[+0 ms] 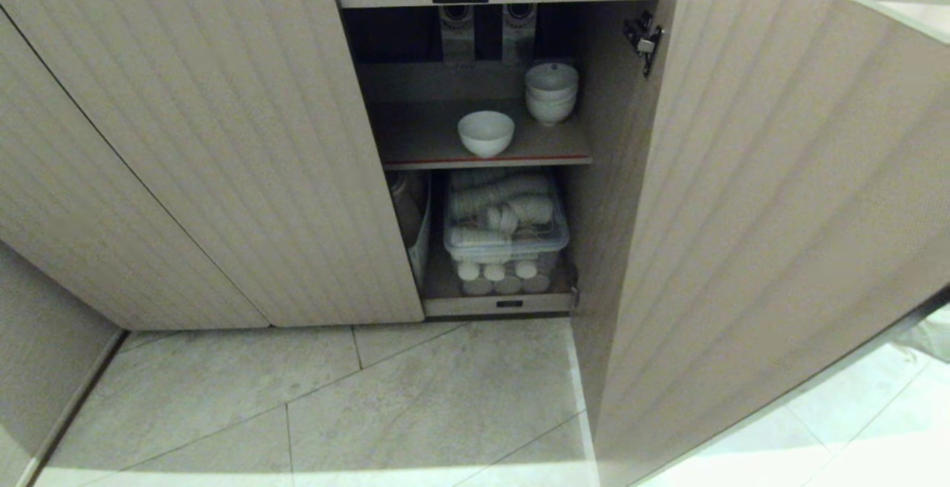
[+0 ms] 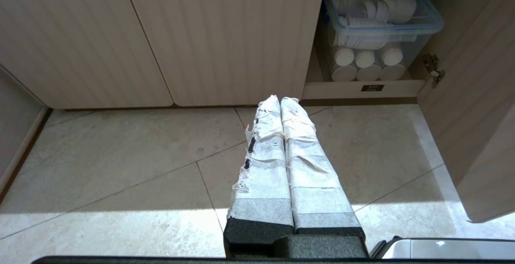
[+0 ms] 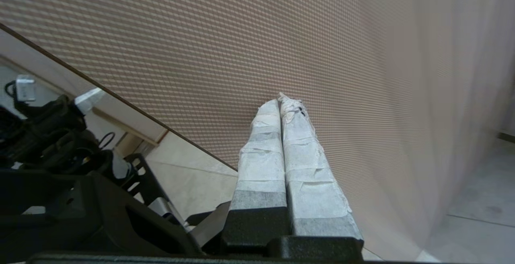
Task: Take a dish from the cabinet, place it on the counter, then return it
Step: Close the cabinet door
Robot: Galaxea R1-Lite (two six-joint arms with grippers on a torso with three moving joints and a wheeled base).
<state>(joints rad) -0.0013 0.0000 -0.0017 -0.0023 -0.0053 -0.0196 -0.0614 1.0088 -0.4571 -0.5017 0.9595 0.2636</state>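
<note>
Dish [image 1: 486,133] is seen standing upright near the front edge of the brown shelf [image 1: 423,142] inside the open cabinet [image 1: 616,175], about in the middle. A stack of white bowls [image 1: 551,92] is kept at the shelf's back right corner, apart from it. Under the shelf, a clear box [image 1: 506,238] full of white cups is stored. The cabinet door [image 1: 779,197] is swung wide open on the right. The left gripper [image 2: 280,100] is held low over the tiled floor [image 2: 120,167], its taped fingers [image 2: 265,135] pressed together with nothing between them. The right gripper [image 3: 285,98] is pointed at the ribbed door [image 3: 241,34], its fingers [image 3: 301,147] also pressed together and empty.
</note>
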